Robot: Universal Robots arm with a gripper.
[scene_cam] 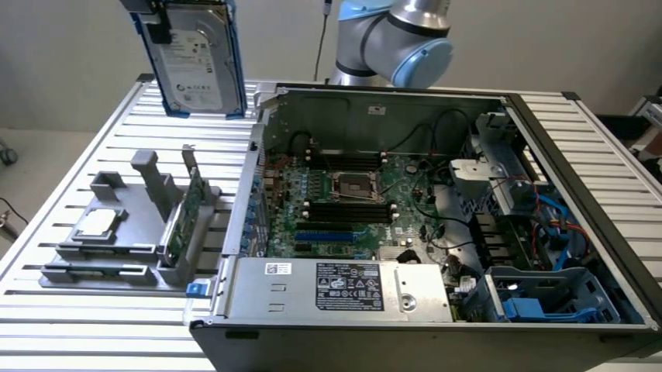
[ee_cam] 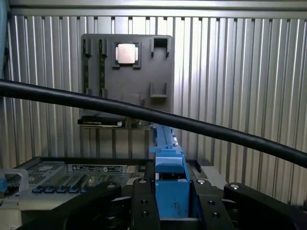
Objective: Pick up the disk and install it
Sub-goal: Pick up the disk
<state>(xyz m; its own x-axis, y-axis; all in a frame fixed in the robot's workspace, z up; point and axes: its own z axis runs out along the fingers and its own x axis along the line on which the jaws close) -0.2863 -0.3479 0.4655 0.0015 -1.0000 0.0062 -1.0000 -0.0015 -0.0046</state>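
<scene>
The open computer case is met first, its power supply at the nearest edge, with the slatted table spread beneath. Behind it the robot arm is seen. Now the disk: it is held upright, high over the table, off the case's far corner toward the exterior view's left. The gripper is clamped on the disk's blue carrier, a black finger pressed to either side. So the pick-up is judged done, and the install is not: no part of the disk is inside the case.

Open air is left all around the hanging disk, and the case's side wall rim lies below it. Inside, room is tighter: cables and a blue-fitted drive cage crowd the exterior view's right. On the table, well apart from the disk, the grey holder is left with the green card standing in it and the small square chip lying flat.
</scene>
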